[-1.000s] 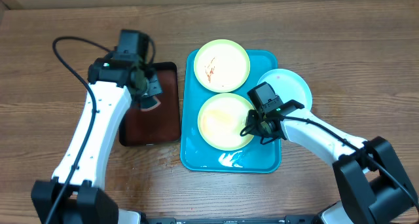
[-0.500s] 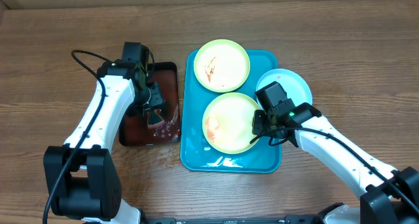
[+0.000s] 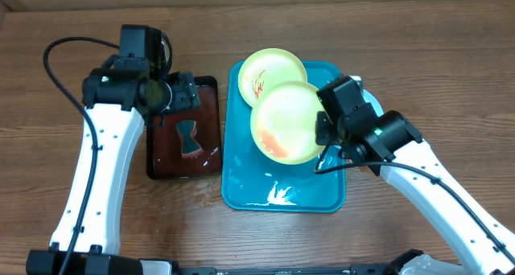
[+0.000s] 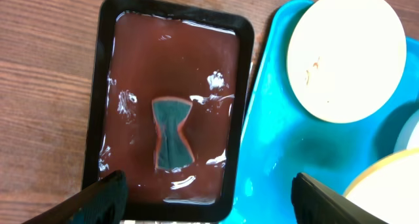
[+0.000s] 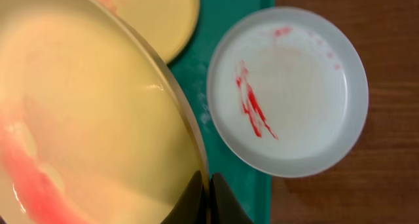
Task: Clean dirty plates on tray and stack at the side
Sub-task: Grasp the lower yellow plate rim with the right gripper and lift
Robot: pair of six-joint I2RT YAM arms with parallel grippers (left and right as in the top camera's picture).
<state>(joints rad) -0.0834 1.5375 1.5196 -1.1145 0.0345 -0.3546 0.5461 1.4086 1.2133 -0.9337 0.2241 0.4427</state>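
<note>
dirty plates first: one yellow-green plate (image 3: 286,122) is pinched by its rim between the closed fingers of the right gripper (image 3: 323,132). it is tilted and raised off the turquoise tray (image 3: 245,178), with a red smear on the side of the plate farthest from the fingers. its far edge overlaps the second yellow-green plate (image 3: 269,66), which lies flat on the tray beyond the gripper and bears thin red marks. just to the gripper's other side sits the blue-rimmed plate (image 5: 288,86), streaked red in the centre. it seems to straddle the tray's edge and the table (image 3: 402,34), though the arm hides most of it from overhead. the left gripper (image 4: 208,181) hangs with its fingers spread wide, holding nothing. directly beneath it a dark red tray (image 4: 105,67) with a black rim holds shiny liquid, and a waisted green sponge (image 4: 173,141) lies between the fingers' lines.
</note>
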